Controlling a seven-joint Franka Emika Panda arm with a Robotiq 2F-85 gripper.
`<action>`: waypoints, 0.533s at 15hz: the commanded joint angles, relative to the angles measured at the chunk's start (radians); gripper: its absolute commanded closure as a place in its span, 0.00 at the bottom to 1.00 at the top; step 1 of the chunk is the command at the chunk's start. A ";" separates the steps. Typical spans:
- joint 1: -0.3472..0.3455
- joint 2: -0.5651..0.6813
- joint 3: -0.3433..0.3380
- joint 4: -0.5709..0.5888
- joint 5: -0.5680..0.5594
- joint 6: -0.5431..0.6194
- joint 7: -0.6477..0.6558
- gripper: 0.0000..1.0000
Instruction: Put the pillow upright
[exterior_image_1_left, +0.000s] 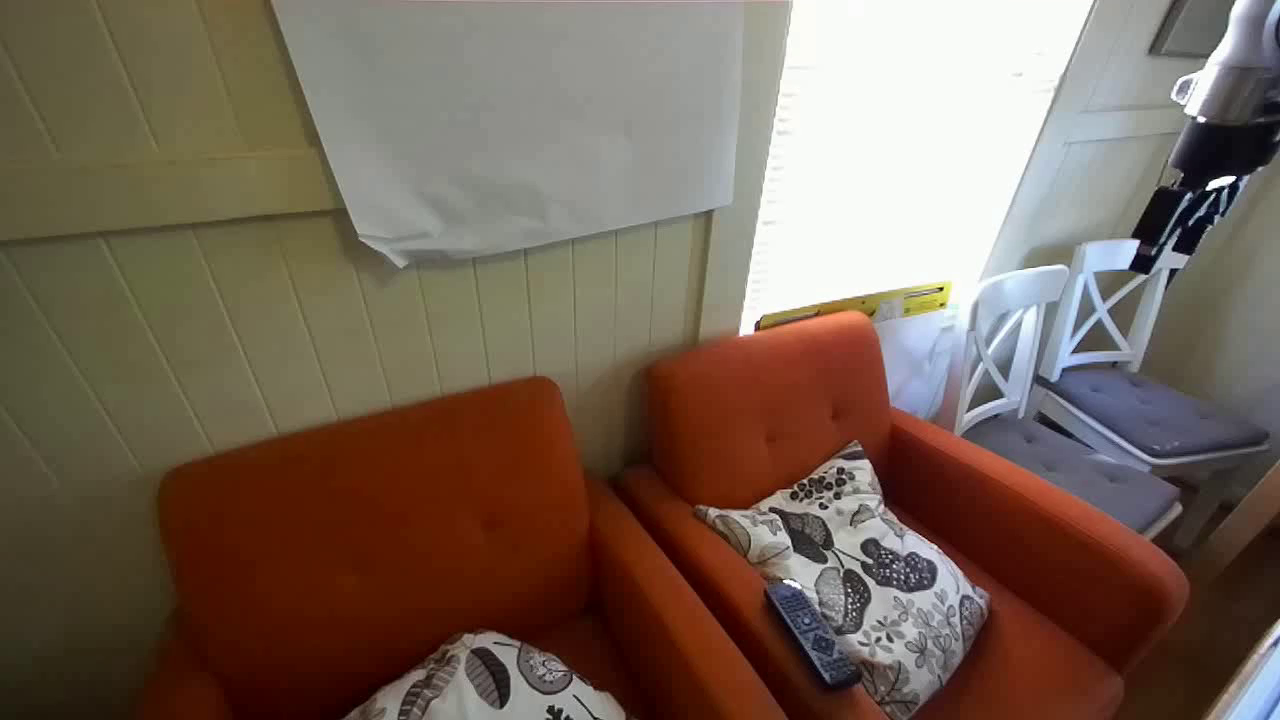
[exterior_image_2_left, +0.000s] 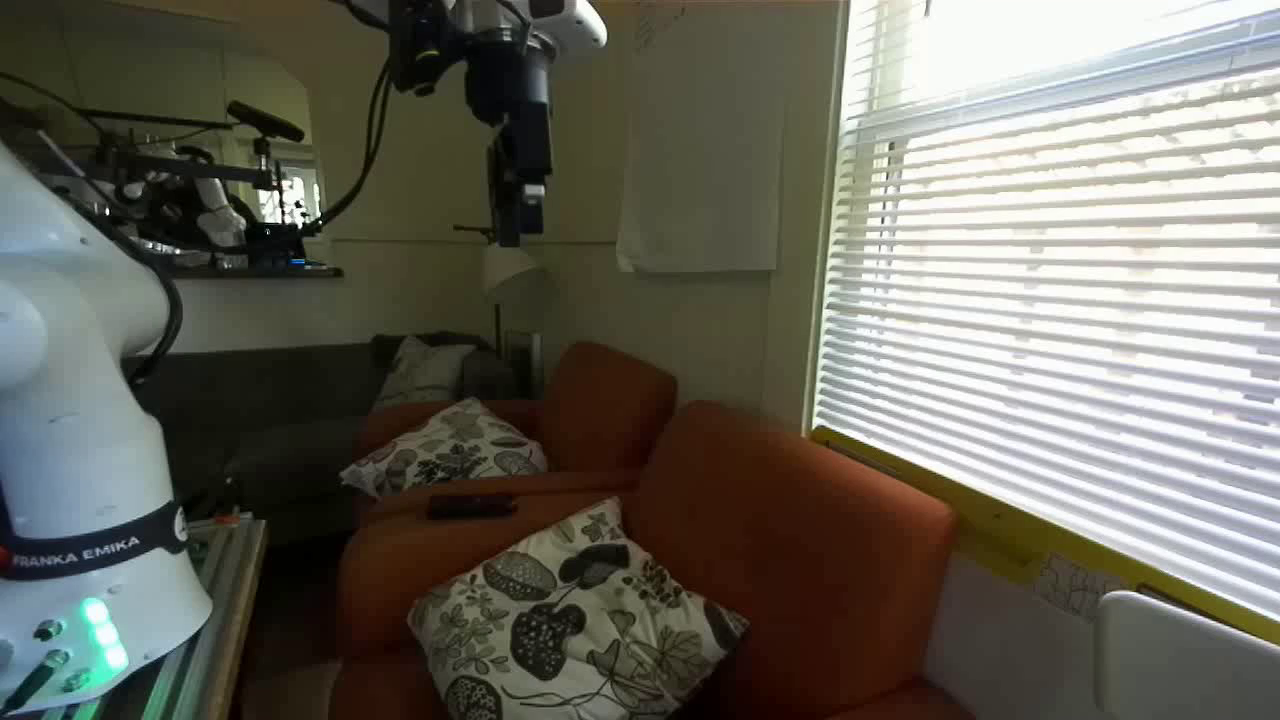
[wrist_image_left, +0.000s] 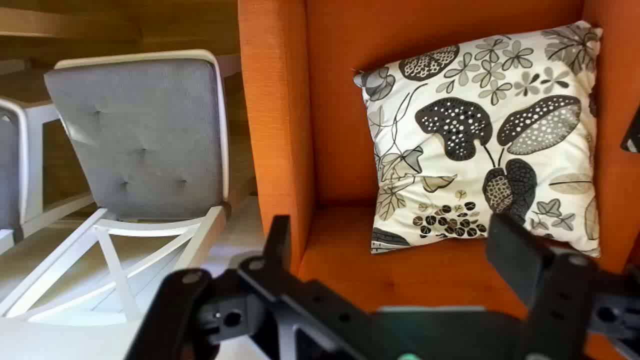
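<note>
The claw (wrist_image_left: 392, 242) is hanging high above the level of the seats, its black, blocky fingers (wrist_image_left: 515, 252) spreading wide. Below the claw and well apart from it, the pillow (wrist_image_left: 482, 145) is lying tilted in an orange armchair (wrist_image_left: 277, 100), nearer the finger at the wrist view's right. Its plump square of cream cloth is creasing softly at the edges and carrying dark dotted leaves, thin stems and clustered, berry-like discs. The armchair's fine-grained cloth is dimpling at buttons in the boxy backrest (exterior_image_1_left: 760, 390). Lower than the claw, on the armrest (exterior_image_1_left: 718, 560) flanking the pillow, a slim dark remote (exterior_image_1_left: 812, 635) is resting, its face studded with small buttons. Beneath the claw, toward the wrist view's left, a white chair (wrist_image_left: 120, 280) is standing, with crossed slats and a tufted grey cushion (wrist_image_left: 145, 135). Farther from the claw, past the remote, a second armchair (exterior_image_1_left: 380, 520) is holding a second pillow (exterior_image_2_left: 460, 445) of similar leafy print. Well to one side of the claw, in an exterior view, ribbed blinds (exterior_image_2_left: 1060, 330) are glowing white; beyond the claw, a smooth pale sheet (exterior_image_1_left: 540, 120) is curling at its lower corner.
</note>
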 joint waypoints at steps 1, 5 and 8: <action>0.008 0.000 -0.006 0.002 -0.003 -0.003 0.003 0.00; 0.008 0.000 -0.006 0.002 -0.003 -0.003 0.003 0.00; 0.019 0.021 -0.005 0.008 0.009 0.015 -0.002 0.00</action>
